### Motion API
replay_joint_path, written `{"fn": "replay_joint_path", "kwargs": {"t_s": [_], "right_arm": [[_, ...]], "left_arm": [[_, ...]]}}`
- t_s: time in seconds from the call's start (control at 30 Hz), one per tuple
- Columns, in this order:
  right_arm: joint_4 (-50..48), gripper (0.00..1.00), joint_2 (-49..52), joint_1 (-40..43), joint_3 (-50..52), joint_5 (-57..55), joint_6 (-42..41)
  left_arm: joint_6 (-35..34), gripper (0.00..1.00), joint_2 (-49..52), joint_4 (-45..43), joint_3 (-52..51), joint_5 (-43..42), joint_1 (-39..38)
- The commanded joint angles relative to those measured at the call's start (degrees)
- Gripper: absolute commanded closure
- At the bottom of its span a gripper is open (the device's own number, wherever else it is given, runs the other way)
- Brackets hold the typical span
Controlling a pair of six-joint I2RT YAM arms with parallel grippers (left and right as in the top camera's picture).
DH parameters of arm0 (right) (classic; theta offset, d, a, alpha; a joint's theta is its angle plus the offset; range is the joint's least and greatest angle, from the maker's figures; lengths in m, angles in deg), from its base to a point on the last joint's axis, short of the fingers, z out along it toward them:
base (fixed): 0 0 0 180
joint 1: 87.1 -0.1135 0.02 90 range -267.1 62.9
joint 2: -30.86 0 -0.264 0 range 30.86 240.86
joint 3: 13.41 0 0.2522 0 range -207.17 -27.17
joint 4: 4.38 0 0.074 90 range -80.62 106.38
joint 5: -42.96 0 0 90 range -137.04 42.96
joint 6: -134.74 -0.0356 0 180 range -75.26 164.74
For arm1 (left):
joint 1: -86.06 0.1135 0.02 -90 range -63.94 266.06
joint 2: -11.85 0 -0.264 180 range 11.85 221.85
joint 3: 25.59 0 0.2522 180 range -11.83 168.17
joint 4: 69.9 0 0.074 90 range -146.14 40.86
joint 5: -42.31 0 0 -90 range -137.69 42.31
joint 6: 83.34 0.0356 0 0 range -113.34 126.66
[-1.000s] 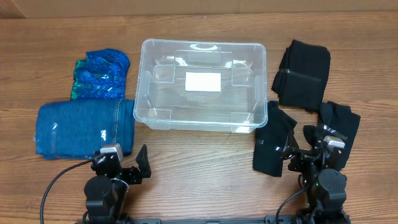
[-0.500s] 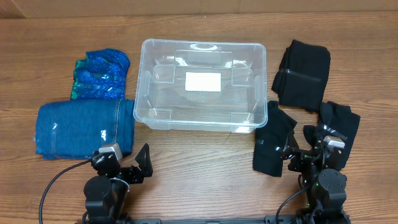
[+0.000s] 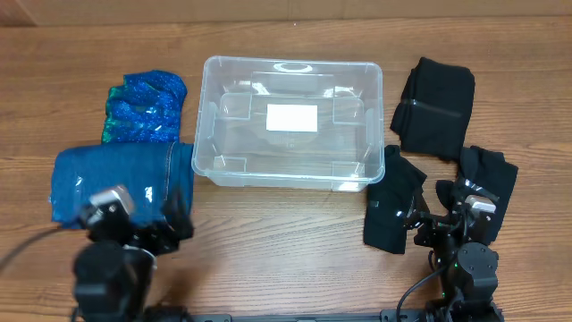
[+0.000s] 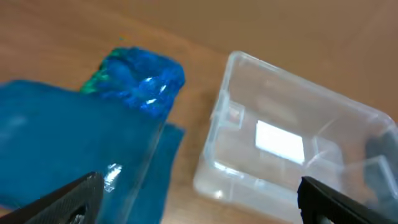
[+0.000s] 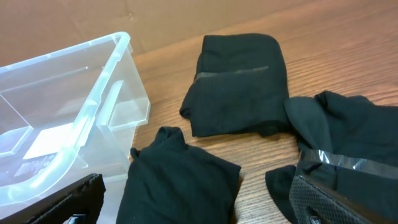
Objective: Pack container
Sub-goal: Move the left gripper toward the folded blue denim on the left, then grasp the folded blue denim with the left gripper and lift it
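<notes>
The clear container (image 3: 288, 121) stands empty at the table's middle back, with a white label on its base; it also shows in the left wrist view (image 4: 292, 155) and the right wrist view (image 5: 68, 106). A folded blue cloth (image 3: 121, 183) lies to its left, with a shiny blue-green packet (image 3: 143, 107) behind it. My left gripper (image 3: 177, 219) is open and empty at the blue cloth's near right corner (image 4: 199, 199). My right gripper (image 3: 431, 204) is open and empty over a black folded garment (image 5: 180, 180).
Two more black garments lie on the right: one at the back (image 3: 433, 107) and one at the near right (image 3: 492, 179), taped with a clear strip. A cardboard wall runs along the table's far edge (image 5: 186, 18).
My left arm has swung left, so its gripper now points at the blue cloth's corner. The right arm and all objects have not moved.
</notes>
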Motion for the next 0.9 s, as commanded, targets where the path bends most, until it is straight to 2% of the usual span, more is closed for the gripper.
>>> {"fn": "replay_joint_path", "kwargs": {"t_s": [0.0, 0.07, 0.13, 0.17, 0.27, 0.33, 0.37, 0.43, 0.53, 0.67, 0.8, 0.87], "right_arm": [[0.0, 0.00, -0.4, 0.2, 0.3, -0.2, -0.2], [0.0, 0.00, -0.4, 0.2, 0.3, -0.2, -0.2], [0.0, 0.00, -0.4, 0.2, 0.3, -0.2, -0.2], [0.0, 0.00, -0.4, 0.2, 0.3, -0.2, -0.2], [0.0, 0.00, -0.4, 0.2, 0.3, -0.2, -0.2], [0.0, 0.00, -0.4, 0.2, 0.3, -0.2, -0.2], [0.0, 0.00, -0.4, 0.2, 0.3, -0.2, -0.2], [0.0, 0.00, -0.4, 0.2, 0.3, -0.2, -0.2], [0.0, 0.00, -0.4, 0.2, 0.3, -0.2, -0.2], [0.0, 0.00, -0.4, 0.2, 0.3, -0.2, -0.2], [0.0, 0.00, -0.4, 0.2, 0.3, -0.2, -0.2], [0.0, 0.00, -0.4, 0.2, 0.3, -0.2, -0.2]], "left_arm": [[15.0, 0.00, 13.1, 1.7, 15.7, 2.3, -0.1], [11.9, 0.00, 19.7, 3.0, 19.9, 13.4, 1.9], [9.1, 0.00, 27.9, 7.1, 22.6, 14.5, 9.4], [7.2, 0.00, 33.6, 8.0, 23.4, 10.5, 16.5], [7.5, 0.00, 45.3, 7.1, 25.9, -2.5, 31.5], [10.8, 0.00, 52.4, 6.1, 28.0, -8.1, 38.6], [13.2, 0.04, 55.8, 5.7, 28.5, -9.1, 41.2], [17.2, 0.04, 61.2, 3.1, 28.5, -11.7, 44.5], [26.8, 0.00, 69.3, -1.7, 29.1, -21.7, 48.2], [34.8, 0.00, 79.3, -4.5, 30.8, -27.4, 50.5], [36.6, 0.00, 87.9, -7.1, 31.1, -29.7, 50.4], [36.4, 0.06, 93.0, -7.2, 31.1, -33.9, 49.8]]}}
